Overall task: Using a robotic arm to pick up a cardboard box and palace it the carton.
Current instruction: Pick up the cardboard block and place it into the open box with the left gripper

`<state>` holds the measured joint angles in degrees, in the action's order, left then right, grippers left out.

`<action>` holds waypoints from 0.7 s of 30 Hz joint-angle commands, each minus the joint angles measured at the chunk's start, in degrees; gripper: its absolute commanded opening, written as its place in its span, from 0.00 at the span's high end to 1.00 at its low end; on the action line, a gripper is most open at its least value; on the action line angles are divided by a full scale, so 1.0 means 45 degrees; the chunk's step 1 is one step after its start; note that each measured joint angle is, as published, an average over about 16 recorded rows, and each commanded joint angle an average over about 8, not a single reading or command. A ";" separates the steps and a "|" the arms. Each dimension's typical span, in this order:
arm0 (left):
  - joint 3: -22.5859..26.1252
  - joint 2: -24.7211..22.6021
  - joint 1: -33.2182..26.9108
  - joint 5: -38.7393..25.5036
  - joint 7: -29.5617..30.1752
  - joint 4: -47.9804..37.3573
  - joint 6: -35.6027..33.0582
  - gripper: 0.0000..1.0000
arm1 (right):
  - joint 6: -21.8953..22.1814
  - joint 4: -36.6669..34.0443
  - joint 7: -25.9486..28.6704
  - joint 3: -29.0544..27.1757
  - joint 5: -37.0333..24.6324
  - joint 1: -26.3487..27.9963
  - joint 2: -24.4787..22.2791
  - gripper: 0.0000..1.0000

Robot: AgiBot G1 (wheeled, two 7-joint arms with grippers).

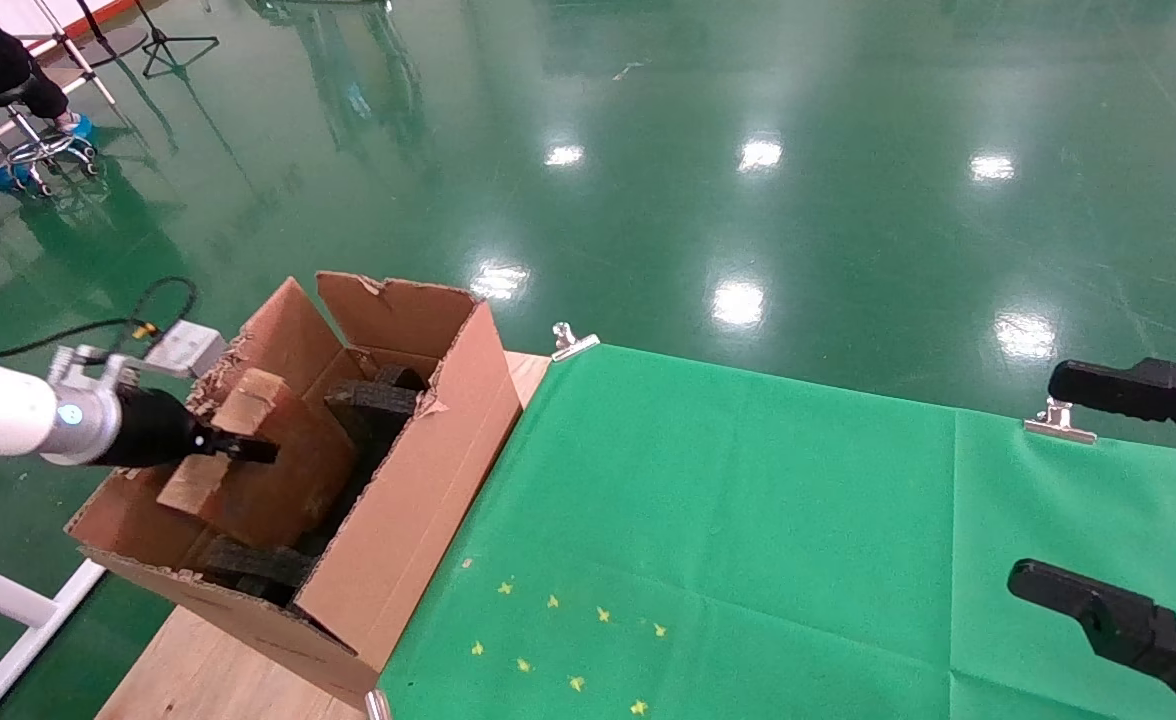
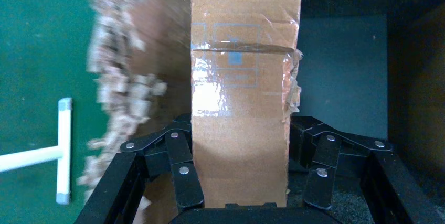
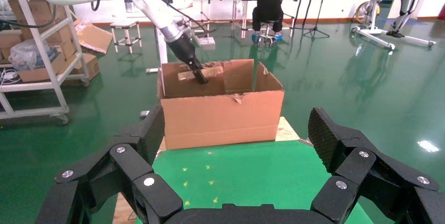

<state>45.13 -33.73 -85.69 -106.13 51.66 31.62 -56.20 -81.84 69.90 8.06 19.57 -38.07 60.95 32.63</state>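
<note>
Brown and scuffed, taped across one face: cardboard box [image 1: 268,455] clamped between the fingers [image 2: 181,174] of the left gripper [image 1: 238,447], tilted, sitting low inside the carton [image 1: 418,470] with one end above the ragged near flap. Seen from the left wrist, box [image 2: 244,98] upright between both black linkages, pressed on either side, shiny tape wrinkled round its middle, dark foam [image 2: 341,72] behind it.

Robotic arm [image 1: 8,415] reaching in from the robot's left, white tube, blue ring light, black cable looping away above it. Carton standing at the left end of the counter [image 1: 218,670], partly on bare wood, just beside the edge of the green cloth [image 1: 748,540]. Dark foam pieces [image 1: 378,400] lying inside, beyond and beneath the box.

Right gripper [image 1: 1138,500] parked at the far right over the cloth, fingers [image 3: 328,135] spread wide, grasping nothing, well apart from the carton [image 3: 220,111]. Small yellow stars [image 1: 558,640] scattered on the cloth near its front edge. Metal clips [image 1: 573,342] pinning the cloth's back corners.
</note>
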 commanded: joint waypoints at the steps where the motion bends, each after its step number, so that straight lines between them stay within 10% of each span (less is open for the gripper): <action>1: 0.0085 -0.0196 0.0037 -0.0100 -0.0106 -0.0284 0.0029 0.58 | 0.0000 0.0000 0.0000 0.0000 0.0000 0.0000 0.0000 0.00; 6: 0.0082 -0.0359 0.0082 -0.0036 -0.0259 -0.0600 0.0158 0.00 | 0.0002 -0.0003 -0.0001 -0.0001 0.0001 -0.0002 -0.0002 0.00; 21: 0.0091 -0.0278 0.0045 -0.0063 -0.0195 -0.0474 -0.0032 0.00 | 0.0003 -0.0003 -0.0001 -0.0001 0.0001 -0.0002 -0.0002 0.00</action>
<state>45.54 -34.99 -85.48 -106.42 50.77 29.44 -56.35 -81.82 69.88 8.05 19.56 -38.07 60.94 32.62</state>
